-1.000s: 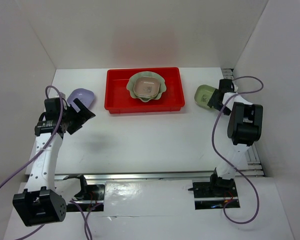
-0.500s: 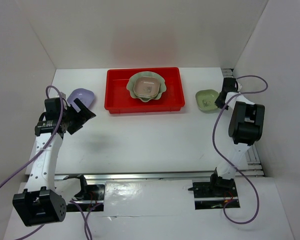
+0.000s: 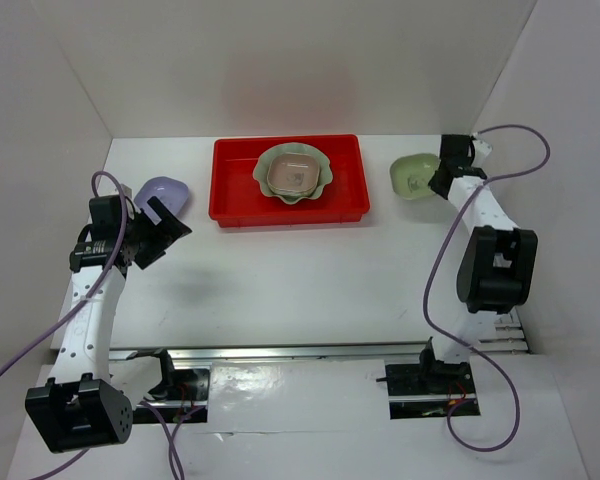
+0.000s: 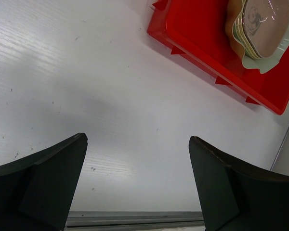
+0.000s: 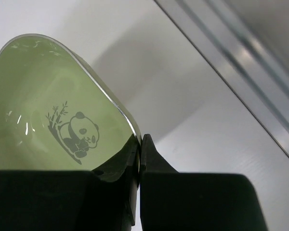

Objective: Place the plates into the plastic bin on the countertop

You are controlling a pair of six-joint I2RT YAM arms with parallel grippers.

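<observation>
Your red bin [image 3: 230,205] sits at the middle of the table [image 3: 300,270] far edge, holding the scalloped pale green dish [image 3: 322,186] with a tan-pink dish [image 3: 292,175] nested in it. Your right arm [image 3: 490,265] stretches toward the far right corner, and the right gripper [image 3: 442,180] is clamped on the right rim of a green dish [image 3: 413,177], which sits just right of the bin. Near the left edge your left gripper [image 3: 165,225] hangs with jaws wide apart, the lavender dish [image 3: 160,190] just beyond it

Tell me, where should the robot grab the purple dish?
Pinch the purple dish by its rim, one finger inside and one outside, coming down from above on the near side, by the open left gripper. It is shallow with a thin raised edge, so that likely holds best. The right gripper pinches the green dish that way.
</observation>
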